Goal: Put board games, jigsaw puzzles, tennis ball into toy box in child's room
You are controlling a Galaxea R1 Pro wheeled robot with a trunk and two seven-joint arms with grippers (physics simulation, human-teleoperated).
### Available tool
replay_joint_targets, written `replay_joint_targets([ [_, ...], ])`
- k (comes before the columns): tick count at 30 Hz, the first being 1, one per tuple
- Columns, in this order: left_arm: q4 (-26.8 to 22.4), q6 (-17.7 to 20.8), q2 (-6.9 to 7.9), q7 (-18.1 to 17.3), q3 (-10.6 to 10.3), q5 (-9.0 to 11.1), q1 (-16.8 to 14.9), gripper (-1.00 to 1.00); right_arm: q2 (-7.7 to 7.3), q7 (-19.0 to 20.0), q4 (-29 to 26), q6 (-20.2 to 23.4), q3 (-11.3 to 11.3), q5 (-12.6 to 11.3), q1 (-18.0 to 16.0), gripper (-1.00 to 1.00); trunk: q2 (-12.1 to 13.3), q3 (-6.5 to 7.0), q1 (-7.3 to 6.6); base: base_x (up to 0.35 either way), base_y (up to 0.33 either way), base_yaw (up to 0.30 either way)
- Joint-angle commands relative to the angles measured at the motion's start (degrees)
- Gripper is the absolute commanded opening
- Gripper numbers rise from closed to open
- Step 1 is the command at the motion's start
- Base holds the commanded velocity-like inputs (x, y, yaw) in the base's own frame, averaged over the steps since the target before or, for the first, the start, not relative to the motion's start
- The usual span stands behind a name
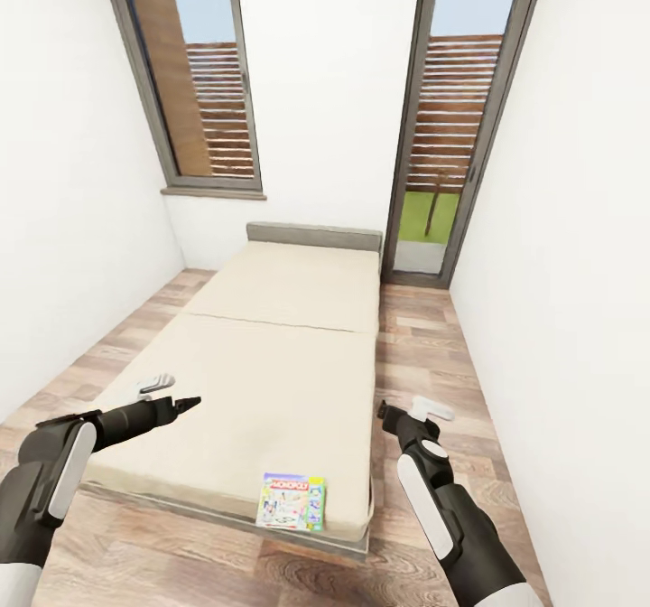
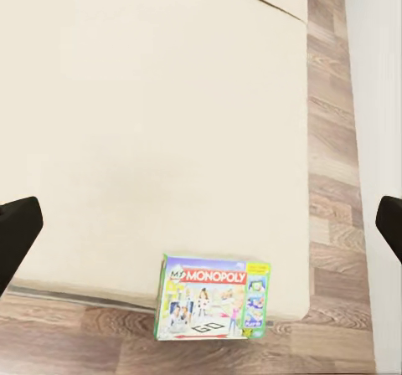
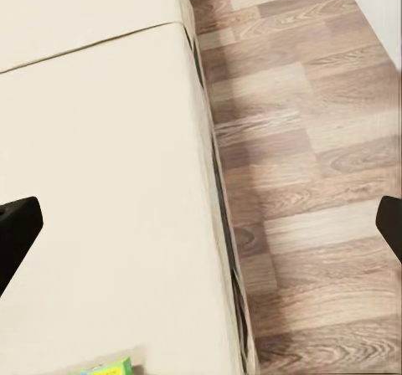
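A colourful Monopoly board game [image 1: 292, 501] lies flat at the near edge of the bed [image 1: 271, 354], close to its right corner. My left gripper [image 1: 171, 392] hovers open over the mattress's near left part, well left of the box. My right gripper [image 1: 411, 410] hangs open above the floor just off the bed's right side. In the left wrist view the Monopoly box [image 2: 213, 308] sits between my spread fingertips [image 2: 17, 237]. A green corner of the box [image 3: 105, 367] shows in the right wrist view. The table, toy box, jigsaw puzzles and tennis ball are out of view.
The bed fills most of the narrow room, with white walls close on both sides. A strip of wood-plank floor [image 1: 424, 345] runs along its right side to a tall glass door [image 1: 447, 137]. A window [image 1: 194, 74] stands at the back left.
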Motion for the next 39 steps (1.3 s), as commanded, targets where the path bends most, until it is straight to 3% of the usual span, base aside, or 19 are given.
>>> replay_joint_targets([
  [1,0.0,0.4,0.01,-0.2,0.1,0.0,0.0,1.0,0.0,-0.4,-0.1,0.2,0.1,-0.3,-0.1,1.0,-0.1,-0.08,0.03,0.0,0.195,-0.279],
  [19,0.0,0.3,0.01,-0.2,0.1,0.0,0.0,1.0,-0.05,-0.4,0.3,0.2,0.1,-0.3,-0.1,1.0,-0.1,0.58,0.03,0.0,0.147,-0.263],
  [39,0.0,0.3,0.01,-0.2,0.2,0.0,0.0,1.0,0.03,-0.5,0.3,0.1,0.2,-0.1,-0.1,1.0,-0.1,0.66,0.03,0.0,0.09,-0.021],
])
